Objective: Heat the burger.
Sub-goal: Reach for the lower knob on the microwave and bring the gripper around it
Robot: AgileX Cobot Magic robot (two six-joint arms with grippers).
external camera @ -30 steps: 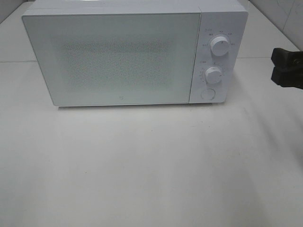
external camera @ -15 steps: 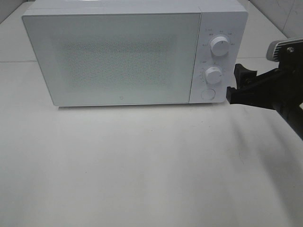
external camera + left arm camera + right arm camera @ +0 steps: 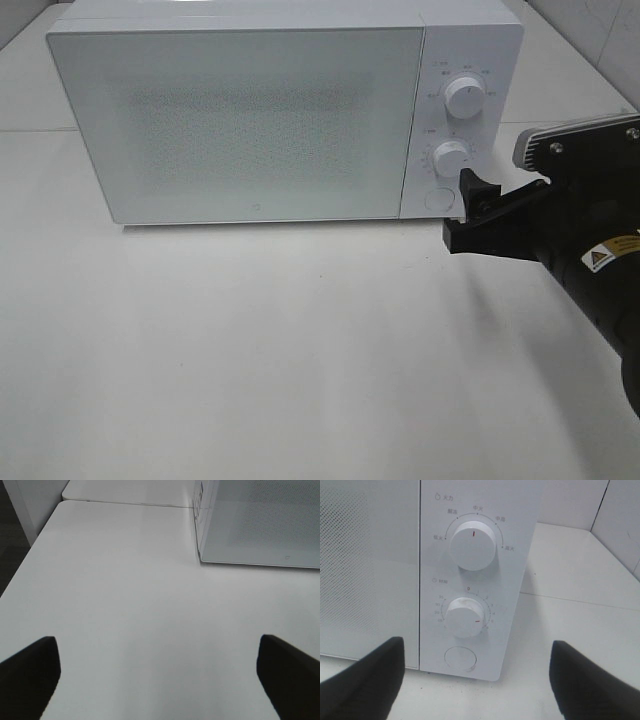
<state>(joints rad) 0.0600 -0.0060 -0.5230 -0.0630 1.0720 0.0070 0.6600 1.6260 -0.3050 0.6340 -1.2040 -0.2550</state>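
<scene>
The left tool [image 3: 160, 675] hangs wide open over the tabletop [image 3: 115, 580]. The right tool [image 3: 462, 210], wide open too and empty, is just before the knobs [image 3: 451, 158] of the microwave [image 3: 300, 12]. The door [image 3: 240, 120] is shut. I see no burger; maybe it's inside. It should be soft and light: hold its sides gently.

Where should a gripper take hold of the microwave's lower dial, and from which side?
Grip the lower dial by its round rim, pinching opposite sides, approaching straight from the front: a short cylinder standing out from the flat panel.
</scene>
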